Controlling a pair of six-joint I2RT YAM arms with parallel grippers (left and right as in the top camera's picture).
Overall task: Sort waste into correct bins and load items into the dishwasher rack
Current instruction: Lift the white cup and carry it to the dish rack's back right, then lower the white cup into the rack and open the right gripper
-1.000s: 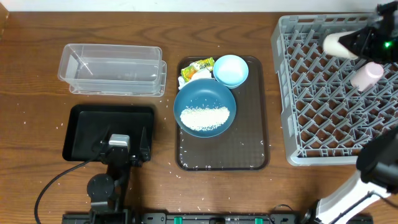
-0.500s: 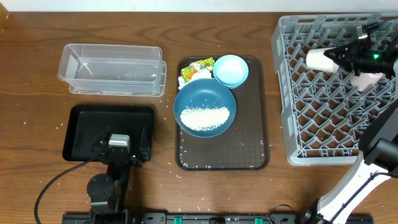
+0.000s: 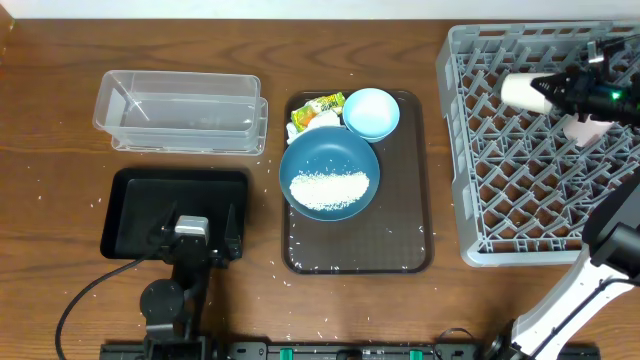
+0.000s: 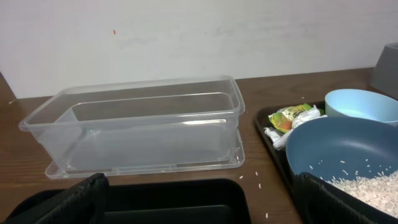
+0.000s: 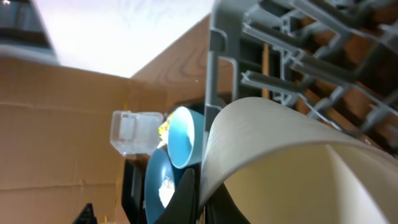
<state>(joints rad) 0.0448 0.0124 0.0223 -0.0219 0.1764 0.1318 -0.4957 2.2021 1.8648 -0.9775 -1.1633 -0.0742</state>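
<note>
- The right gripper (image 3: 546, 90) is pinching the wall of the cream cup (image 3: 518, 90), jaws together on it, carrying it sideways above the rack (image 3: 470, 150), probably to seat it among the pegs.
- The left gripper (image 3: 197, 240) is hovering with jaws apart above the black tray (image 3: 130, 195).

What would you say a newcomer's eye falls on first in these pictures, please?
Most likely the right pincer, which holds a cream-white cup sideways above the far part of the grey rack at the right of the table. Next comes the dark-blue dish with its heap of white rice, sitting on the brown tray at the centre.
</note>
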